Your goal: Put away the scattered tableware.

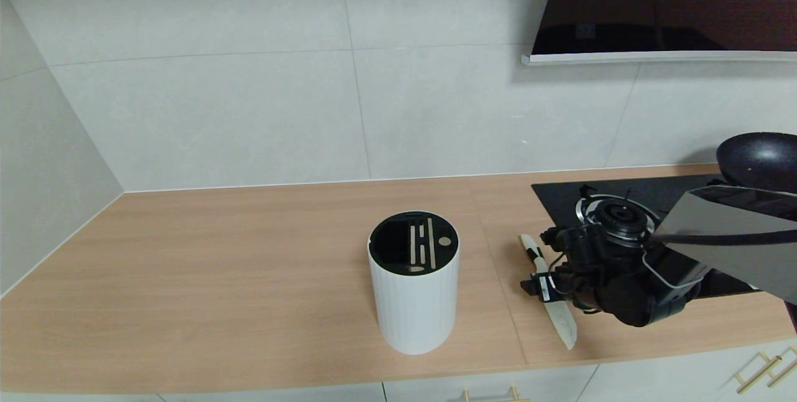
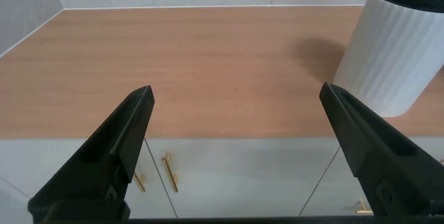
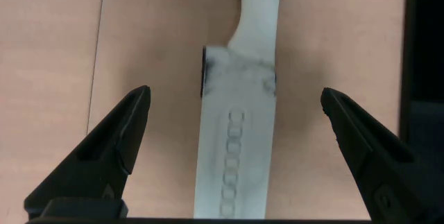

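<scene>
While the white knife [image 1: 560, 321] lies flat on the wooden countertop [image 1: 218, 277], its handle points toward the wall and its blade toward the front edge. It sits between the white ribbed holder [image 1: 414, 290] and the black hob [image 1: 560, 196]. The right gripper [image 1: 540, 262] hangs directly above its middle and hides that stretch from the head camera. The right wrist camera looks straight down on the knife [image 3: 239, 134], showing a grey marbled blade with a row of small ovals. The wide-spread fingers [image 3: 125, 141] stand on either side of it, not touching. The holder's dark top has one big opening, narrow slots and a round hole. Behind the arm are a burner [image 1: 616, 215] and a dark pan [image 1: 756, 159].

The left gripper [image 2: 236, 91], also spread wide and holding nothing, hovers at the counter's front edge, with the holder [image 2: 395, 50] off to one side and brass cabinet handles [image 2: 170, 172] below.
</scene>
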`<state>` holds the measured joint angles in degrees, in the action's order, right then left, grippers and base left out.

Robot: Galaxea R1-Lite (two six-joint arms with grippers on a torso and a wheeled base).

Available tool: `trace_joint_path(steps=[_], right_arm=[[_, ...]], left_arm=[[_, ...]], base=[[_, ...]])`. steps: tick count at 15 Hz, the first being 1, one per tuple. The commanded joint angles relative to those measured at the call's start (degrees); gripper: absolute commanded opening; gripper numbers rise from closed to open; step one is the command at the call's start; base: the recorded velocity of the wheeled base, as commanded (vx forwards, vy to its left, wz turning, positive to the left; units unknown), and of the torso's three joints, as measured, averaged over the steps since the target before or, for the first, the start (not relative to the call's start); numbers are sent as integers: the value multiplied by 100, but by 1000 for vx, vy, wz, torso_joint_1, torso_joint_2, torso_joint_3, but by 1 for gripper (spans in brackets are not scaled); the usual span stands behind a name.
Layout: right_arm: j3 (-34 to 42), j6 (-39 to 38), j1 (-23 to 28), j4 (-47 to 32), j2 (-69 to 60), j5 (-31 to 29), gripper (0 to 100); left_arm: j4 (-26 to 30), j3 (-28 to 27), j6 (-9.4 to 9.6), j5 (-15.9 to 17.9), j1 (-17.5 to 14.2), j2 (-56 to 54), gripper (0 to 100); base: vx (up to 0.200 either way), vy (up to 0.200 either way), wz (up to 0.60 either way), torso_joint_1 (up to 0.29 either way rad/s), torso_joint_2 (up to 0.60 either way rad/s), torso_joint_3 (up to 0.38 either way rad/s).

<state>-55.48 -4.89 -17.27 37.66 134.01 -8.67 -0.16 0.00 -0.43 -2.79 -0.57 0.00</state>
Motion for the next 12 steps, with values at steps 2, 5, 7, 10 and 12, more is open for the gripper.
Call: trace_joint_path(steps=[2,5,7,10,12], right_arm=[[-24,5,-4,14,99,-3,100],[-68,-3,-4,14,152,-3,100],[-86,5,-4,14,213,-12,0],[-77,5,-4,14,231,-12,0],[-68,5,-4,14,248,-30,0]], left_arm=[[-2,0,-1,-2,-4,0,100],[-2,0,-1,-2,-4,0,100],[-2,0,-1,-2,-4,0,100],[-2,0,-1,-2,-4,0,100],[-2,0,-1,-2,-4,0,100]], base=[[0,0,0,0,0,0],[0,0,0,0,0,0],[0,0,0,0,0,0],[0,0,0,0,0,0],[0,0,0,0,0,0]])
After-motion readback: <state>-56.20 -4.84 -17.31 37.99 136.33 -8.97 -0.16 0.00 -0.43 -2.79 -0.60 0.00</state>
